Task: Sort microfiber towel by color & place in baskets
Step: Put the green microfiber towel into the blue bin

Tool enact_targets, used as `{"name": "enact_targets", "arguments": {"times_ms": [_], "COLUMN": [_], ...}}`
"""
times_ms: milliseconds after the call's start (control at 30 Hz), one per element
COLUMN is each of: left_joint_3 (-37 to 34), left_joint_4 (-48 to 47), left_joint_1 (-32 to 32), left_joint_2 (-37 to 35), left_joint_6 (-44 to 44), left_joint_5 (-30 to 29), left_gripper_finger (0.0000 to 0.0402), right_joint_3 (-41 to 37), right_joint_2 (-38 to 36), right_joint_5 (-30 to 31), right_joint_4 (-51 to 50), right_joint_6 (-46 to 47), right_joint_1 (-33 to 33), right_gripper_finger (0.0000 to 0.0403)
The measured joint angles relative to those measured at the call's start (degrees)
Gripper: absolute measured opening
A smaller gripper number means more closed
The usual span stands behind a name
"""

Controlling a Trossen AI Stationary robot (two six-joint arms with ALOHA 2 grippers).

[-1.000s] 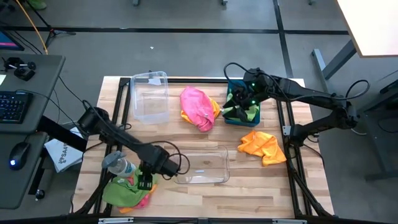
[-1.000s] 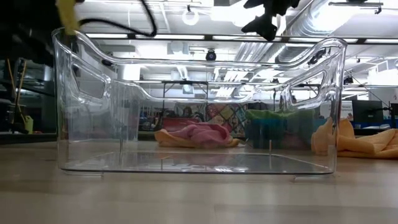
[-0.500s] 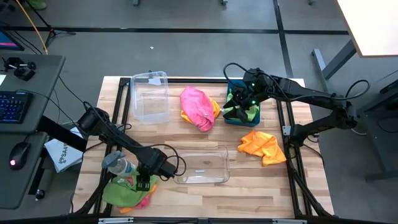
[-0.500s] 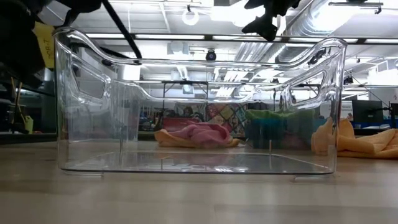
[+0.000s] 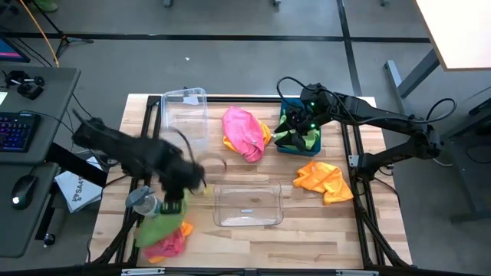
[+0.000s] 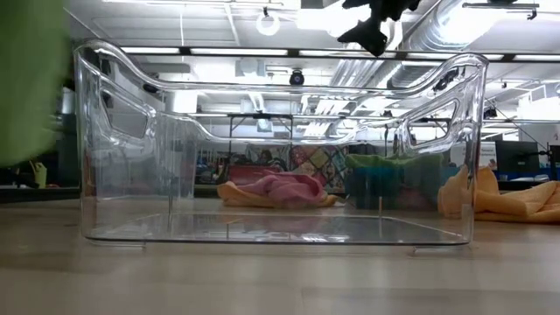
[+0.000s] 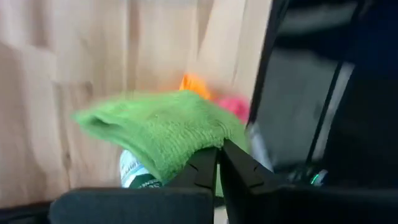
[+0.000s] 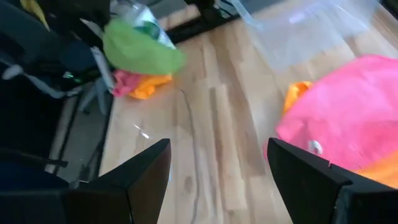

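My left gripper is at the table's near left, shut on a lime green microfiber towel, which also fills the left edge of the low view. Under it lie a pink towel and an orange one. My right gripper hangs open over the blue basket, which holds a green towel. A clear basket stands near the middle front and another at the far left. A pink towel lies partly on an orange one. Another orange towel lies on the table at the right. My left gripper pinches the green towel at one bunched edge between its two fingers, coming from above. That edge is raised, and the rest of the cloth hangs slack from the fingers over the bottle and the pink and orange towels.
A clear bottle with a grey cap stands beside the green towel at the near left. Black frame rails run along the table's left and right sides. Bare wood shows between the two clear baskets and along the near edge.
My left gripper has shut on the green towel on the near-left pile. It has then swung up and slightly toward the far side with the towel. The held edge has come up off the pink and orange towels, which stay where they were. My right gripper has kept still.
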Motion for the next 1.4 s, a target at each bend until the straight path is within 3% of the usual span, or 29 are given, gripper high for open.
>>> {"name": "enact_targets", "arguments": {"times_ms": [200, 333, 433, 600, 733, 900, 1200, 1400], "left_joint_3": [19.0, 29.6, 33.0, 32.4, 31.6, 31.6, 31.6, 31.5], "left_joint_4": [0.3, 4.9, 11.8, 28.8, 42.2, 59.6, 94.0, 93.1], "left_joint_1": [9.2, 17.9, 24.4, 32.8, 36.8, 39.3, 39.3, 38.9], "left_joint_2": [-2.5, 0.5, 3.1, 8.6, 15.2, 24.6, 42.0, 49.6], "left_joint_6": [1.7, 13.5, 25.5, 40.1, 45.3, 44.1, 38.3, 34.8], "left_joint_5": [-14.5, -22.1, -26.0, -23.1, -18.0, -14.3, -14.2, -15.6], "left_gripper_finger": [0.0, 0.0, 0.0, 0.0, 0.0, 0.0, 0.0, 0.0], "right_joint_3": [3.6, 9.5, 14.6, 23.2, 29.9, 35.5, 37.4, 37.4], "right_joint_2": [-0.6, -1.2, -1.2, -1.2, -1.2, -1.2, -1.2, -1.1], "right_joint_5": [-3.5, -3.6, -3.0, 1.8, 8.3, 14.2, 14.8, 20.4], "right_joint_4": [2.0, 3.2, 3.7, 2.0, -2.6, -6.2, -13.3, -21.8], "right_joint_6": [0.1, 0.0, -0.1, -0.6, -3.1, -6.2, -10.1, -10.5], "right_joint_1": [0.0, 0.0, 0.0, 0.0, 0.0, 0.0, 0.0, 0.0], "right_gripper_finger": [0.0264, 0.0264, 0.0264, 0.0264, 0.0263, 0.0264, 0.0263, 0.0264]}}
